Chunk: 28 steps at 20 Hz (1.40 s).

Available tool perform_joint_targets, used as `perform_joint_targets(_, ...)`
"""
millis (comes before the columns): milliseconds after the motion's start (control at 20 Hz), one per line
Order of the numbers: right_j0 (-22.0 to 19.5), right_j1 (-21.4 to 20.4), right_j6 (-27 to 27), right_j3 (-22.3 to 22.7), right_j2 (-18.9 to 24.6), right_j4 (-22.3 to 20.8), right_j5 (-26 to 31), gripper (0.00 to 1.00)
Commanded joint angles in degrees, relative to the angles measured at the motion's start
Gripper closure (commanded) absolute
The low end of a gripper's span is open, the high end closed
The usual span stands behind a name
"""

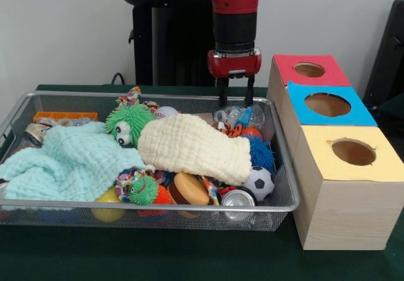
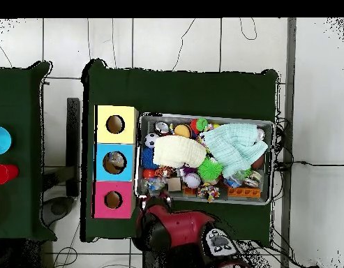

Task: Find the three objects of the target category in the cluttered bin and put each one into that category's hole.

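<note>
Hanging from the red arm, the tool (image 1: 236, 98) is over the far right corner of the wire bin (image 1: 287, 192), its two black fingers spread apart and holding nothing — the tips sit just above the clutter there, near a clear crumpled plastic bottle. From overhead the arm covers the tool, at the bin's near-left corner (image 2: 141, 192).

Inside the bin, a cream cloth (image 1: 192, 147) drapes over the middle and a mint cloth (image 1: 66, 161) covers the left half. A green spiky toy with googly eyes (image 1: 128, 123) pokes out between them. Along the front edge lie a small soccer ball (image 1: 259, 182), a silver can (image 1: 238, 199), and a tan disc (image 1: 189, 188); a blue spiky ball (image 1: 261, 155) sits behind the soccer ball.

Right of the bin on the green worktop (image 1: 189, 256) stands a wooden box — three holes, topped red (image 1: 308, 69), blue (image 1: 327, 104) and yellow (image 1: 353, 151).
</note>
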Motion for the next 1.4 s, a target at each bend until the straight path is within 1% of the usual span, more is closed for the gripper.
perform_joint_targets(50, -0.2, -5.4, 3.7, -5.8, -0.1, 3.8, 15.3, 0.0)
perform_joint_targets(200, -1.1, -7.2, 4.2, -5.1, 0.8, 4.4, 17.9, 0.0)
perform_joint_targets(400, -2.4, -7.7, 6.0, -4.4, 2.2, 5.2, 19.1, 0.0)
perform_joint_targets(550, -3.3, -6.6, 7.5, -5.0, 2.9, 6.2, 18.7, 0.0)
perform_joint_targets(750, -4.7, -5.6, 10.2, -4.0, 3.8, 8.9, 16.7, 0.0)
perform_joint_targets(900, -5.5, -5.3, 13.0, -2.9, 4.0, 12.0, 14.6, 0.0)
perform_joint_targets(1050, -6.1, -4.7, 14.4, -1.9, 4.7, 14.5, 13.0, 0.0)
perform_joint_targets(1400, -6.1, -4.0, 15.0, -0.4, 6.1, 18.9, 10.6, 0.0)
